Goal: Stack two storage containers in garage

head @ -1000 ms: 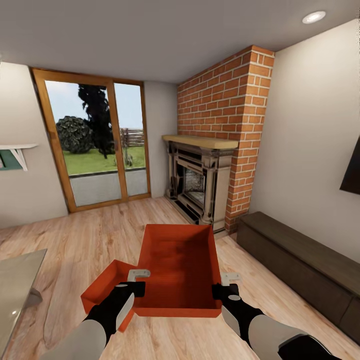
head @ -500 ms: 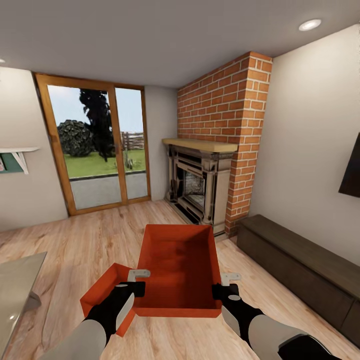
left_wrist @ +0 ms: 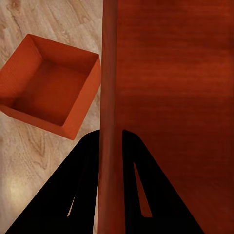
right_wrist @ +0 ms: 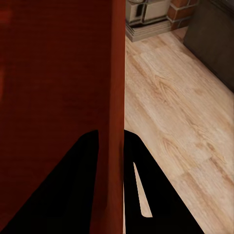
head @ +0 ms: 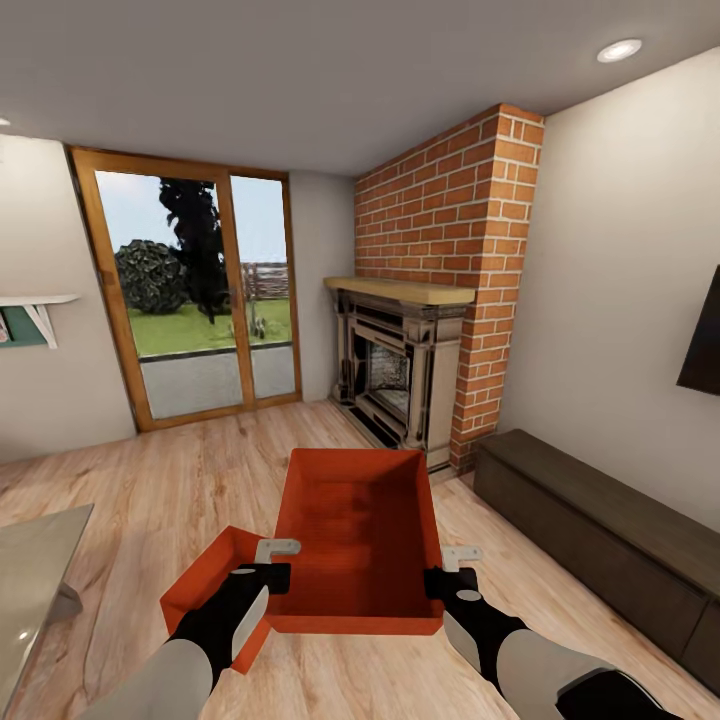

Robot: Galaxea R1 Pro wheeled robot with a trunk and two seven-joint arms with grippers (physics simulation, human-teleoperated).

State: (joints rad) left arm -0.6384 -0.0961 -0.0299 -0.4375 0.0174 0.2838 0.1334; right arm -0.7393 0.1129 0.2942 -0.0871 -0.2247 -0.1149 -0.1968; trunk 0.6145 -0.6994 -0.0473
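Note:
I hold one orange-red storage container (head: 355,535) in front of me above the light wood living room floor. My left gripper (head: 268,570) is shut on its left wall (left_wrist: 108,97), and my right gripper (head: 447,575) is shut on its right wall (right_wrist: 114,97). The second storage container (head: 205,585) rests on the plank floor below and to the left, partly hidden by the held one and my left arm; the left wrist view also shows it (left_wrist: 46,85), open-topped and empty.
A red brick fireplace (head: 420,340) stands ahead on the right, glass doors (head: 195,290) ahead on the left. A dark low cabinet (head: 600,540) runs along the right wall. A glass table edge (head: 35,570) sits at the left.
The view shifted slightly between the earliest frame and now. The held container and both grippers keep the same pose.

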